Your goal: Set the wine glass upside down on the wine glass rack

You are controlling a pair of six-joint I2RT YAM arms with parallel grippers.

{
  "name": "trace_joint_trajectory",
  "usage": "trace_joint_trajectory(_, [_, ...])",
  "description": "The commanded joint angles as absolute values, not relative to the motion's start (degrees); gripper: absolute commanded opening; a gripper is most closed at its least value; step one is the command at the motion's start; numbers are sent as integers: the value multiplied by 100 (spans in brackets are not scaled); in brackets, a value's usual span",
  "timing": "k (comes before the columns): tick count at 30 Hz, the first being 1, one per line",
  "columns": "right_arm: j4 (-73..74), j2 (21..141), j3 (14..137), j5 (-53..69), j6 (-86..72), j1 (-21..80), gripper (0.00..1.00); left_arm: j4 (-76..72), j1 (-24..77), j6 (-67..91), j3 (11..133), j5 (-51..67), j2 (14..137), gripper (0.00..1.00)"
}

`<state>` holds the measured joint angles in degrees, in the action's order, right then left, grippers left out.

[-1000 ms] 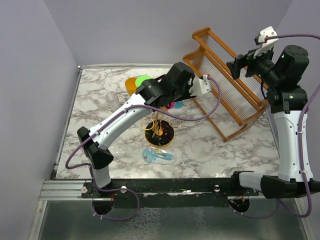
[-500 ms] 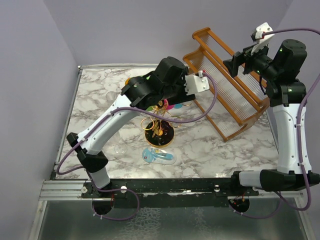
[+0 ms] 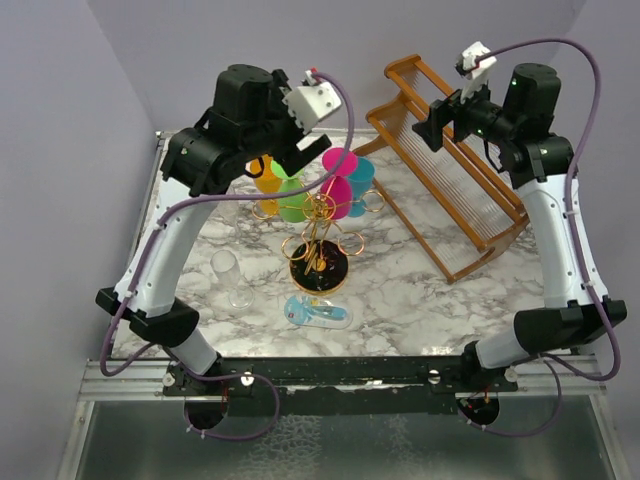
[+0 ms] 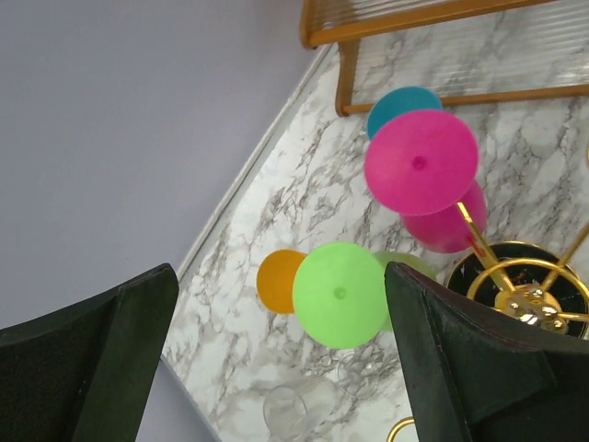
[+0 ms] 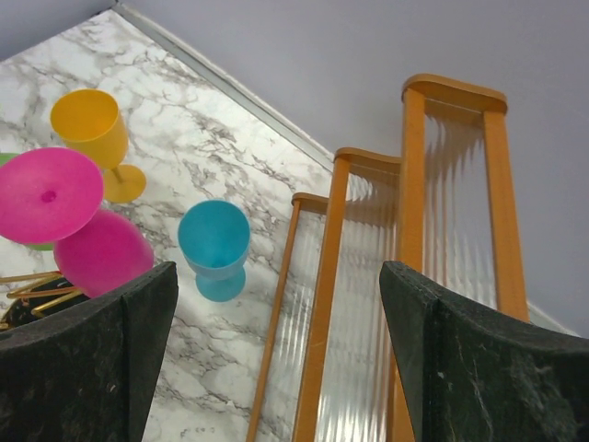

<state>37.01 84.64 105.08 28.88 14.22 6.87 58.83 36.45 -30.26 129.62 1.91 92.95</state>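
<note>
The green wine glass (image 4: 339,293) hung upside down on the wine glass rack (image 3: 320,270), foot uppermost and bowl down among the gold rings, at about 10 o'clock from the rack's mast in the overhead view. A pink wine glass (image 4: 421,161) hung the same way at about 12 o'clock. Inverted like this, each foot could catch on a ring while the bowl dangled below, which was probably why they sat that way. Whether the green stem was fully seated in its ring could not be told. The left jaws stood wide apart with nothing between them, high over the rack and looking down at a slant on the green foot. That height looked chosen to keep them clear of the hanging glasses, and the placement itself looked complete. The right jaws were likewise wide apart and empty, raised at about 2 o'clock over the large wooden slatted rack (image 3: 450,180), still on the move. An orange glass (image 5: 87,124) and a teal glass (image 5: 213,241) stood upright on the marble surface (image 3: 420,290) just beyond the gold rack, at about 11 and 1 o'clock. A clear glass (image 3: 228,272) stood upright at 8 o'clock, and a pale blue item (image 3: 318,312), possibly a glass on its side, lay at 6 o'clock near the base.
</note>
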Motion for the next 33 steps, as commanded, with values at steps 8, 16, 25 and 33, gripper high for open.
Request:
trace_joint_trajectory(8, [3813, 9306, 10914, 1769, 1766, 1605, 85, 5424, 2455, -2384, 12293, 558, 8709, 99])
trace_joint_trajectory(16, [3923, 10140, 11295, 1368, 1774, 1883, 75, 5175, 2238, -2363, 11900, 518, 8404, 99])
trace_joint_trajectory(25, [4163, 11008, 11756, 1261, 1758, 2001, 60, 5128, 2190, -2395, 11694, 546, 8254, 99])
trace_joint_trajectory(33, [4360, 11601, 11979, 1340, 1740, 2043, 50, 5150, 2189, -2416, 11650, 624, 8229, 99])
